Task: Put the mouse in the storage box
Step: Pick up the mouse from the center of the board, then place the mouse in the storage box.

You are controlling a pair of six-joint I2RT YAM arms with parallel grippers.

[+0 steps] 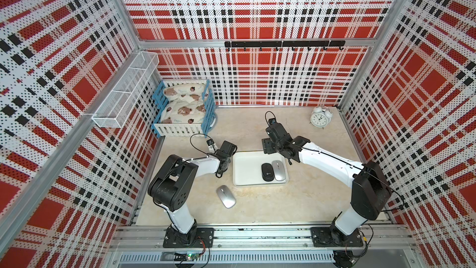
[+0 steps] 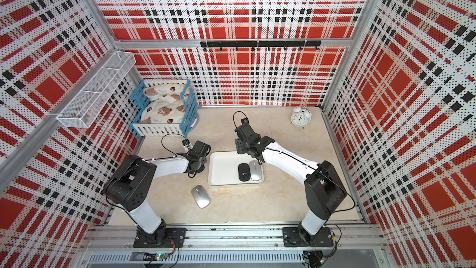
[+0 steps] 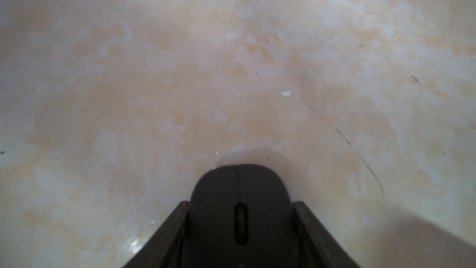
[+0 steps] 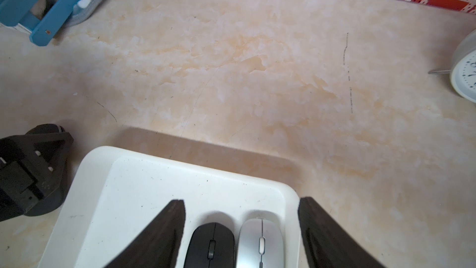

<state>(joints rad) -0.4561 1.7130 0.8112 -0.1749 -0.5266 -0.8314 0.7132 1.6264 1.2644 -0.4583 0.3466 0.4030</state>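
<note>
Our left gripper (image 3: 240, 203) straddled a black mouse (image 3: 239, 184) on the table (image 3: 180, 73), just beside the storage box (image 1: 244, 171); whether it gripped we could not tell. Our right gripper (image 4: 241, 201) hung above that box, jaws spread wide.

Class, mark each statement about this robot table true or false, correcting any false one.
1. The storage box holds a black mouse and a silver mouse. True.
2. The loose silver mouse lies in the box too. False: it lies on the table, outside the box.
3. The right gripper grips a mouse. False: it is open and empty.
4. The left gripper flanks a second black mouse. True.
</note>
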